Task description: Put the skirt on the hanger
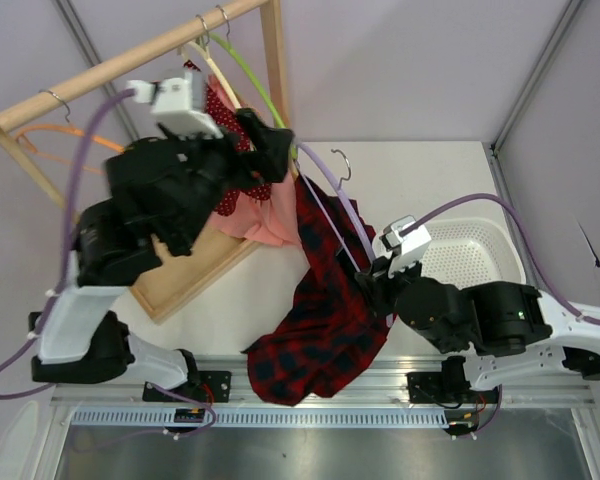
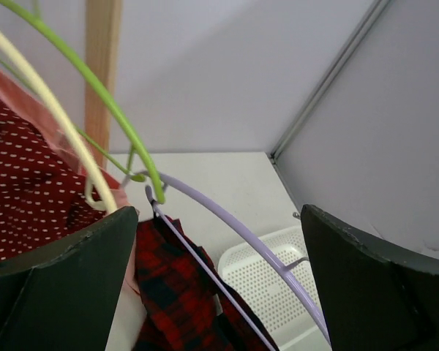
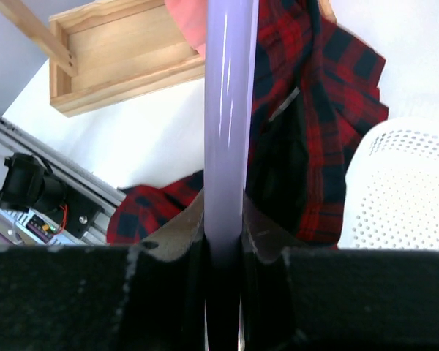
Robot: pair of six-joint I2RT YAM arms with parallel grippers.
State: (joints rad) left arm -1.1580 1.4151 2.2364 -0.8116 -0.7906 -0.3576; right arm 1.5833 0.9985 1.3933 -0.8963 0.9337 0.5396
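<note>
Between the matte black fingers of the right gripper (image 3: 223,241) ran the hanger (image 3: 230,110), a thin, smooth lavender plastic bar with a glossy streak. Just beyond it and to its right was the skirt (image 3: 307,146), soft red-and-navy plaid that hung in folds from the hanger and spilled onto the white table (image 3: 132,146). Farther right sat a white perforated plastic basket (image 3: 410,190), and farther left the pale wooden rack (image 3: 117,66) with its boxy base. Bare table lay open between that base and the skirt, while the basket rim stood close on the gripper's right. The right gripper was clamped tight on the hanger bar. The left gripper (image 2: 219,212) stood spread wide and held nothing: the hanger's curved arm crossed the gap untouched. A green hanger (image 2: 95,84) and a cream hanger (image 2: 44,102) arched beyond its left finger, over a red dotted garment (image 2: 22,183).
</note>
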